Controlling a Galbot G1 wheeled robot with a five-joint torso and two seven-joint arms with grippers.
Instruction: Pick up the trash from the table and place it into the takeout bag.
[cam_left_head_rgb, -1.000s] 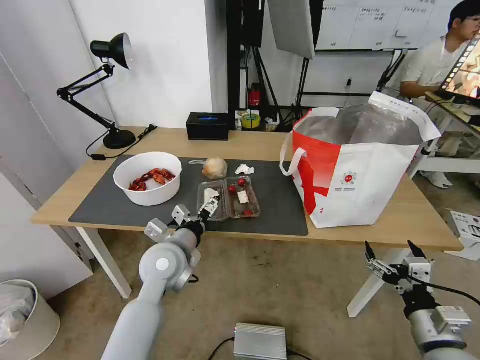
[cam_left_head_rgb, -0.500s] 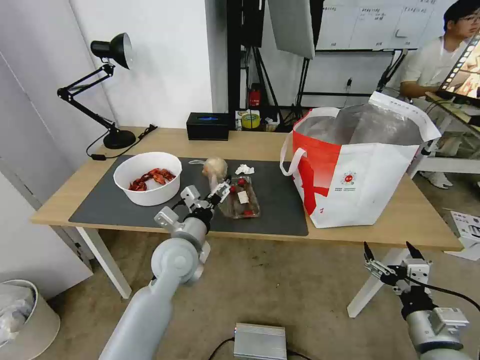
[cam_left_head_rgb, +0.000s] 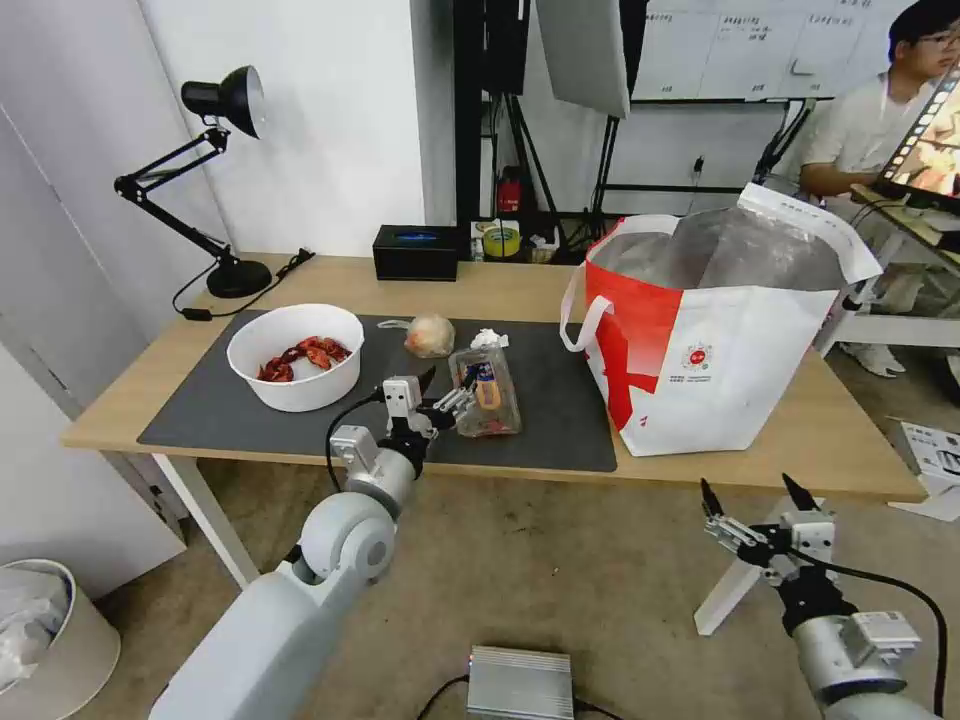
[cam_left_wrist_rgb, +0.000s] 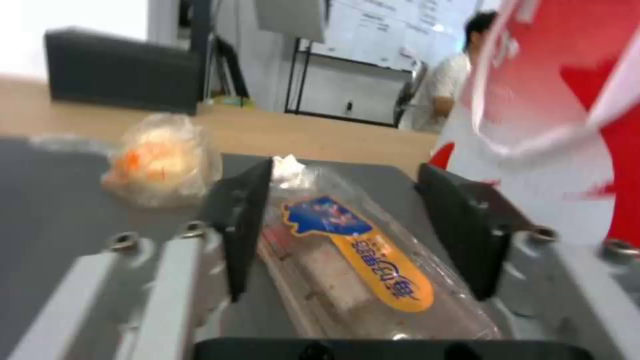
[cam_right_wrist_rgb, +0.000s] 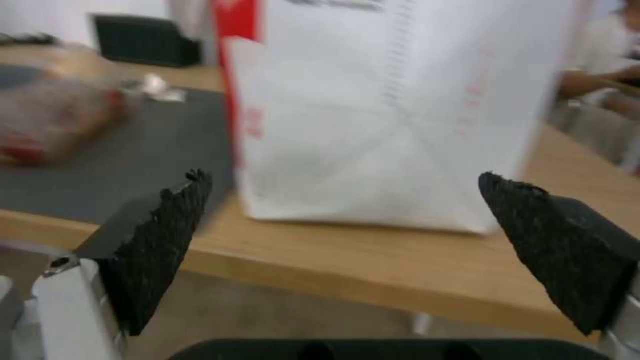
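the table (cam_left_head_rgb: 500, 285) carries the takeout bag (cam_left_head_rgb: 740, 370) at its right end, mouth up. the clear plastic clamshell tray (cam_left_head_rgb: 485, 390) lies folded shut on the dark grey mat (cam_left_head_rgb: 570, 420), left of the bag, its long axis running straight away from the left gripper (cam_left_head_rgb: 444, 393). that gripper's jaws stand apart, straddling the tray's near end. the right gripper (cam_left_head_rgb: 755, 503) hangs spread in front of the table edge, farther off.

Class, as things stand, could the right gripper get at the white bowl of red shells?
Probably not: the right gripper hangs in front of the table edge, beside the takeout bag, and the bowl sits across the mat.
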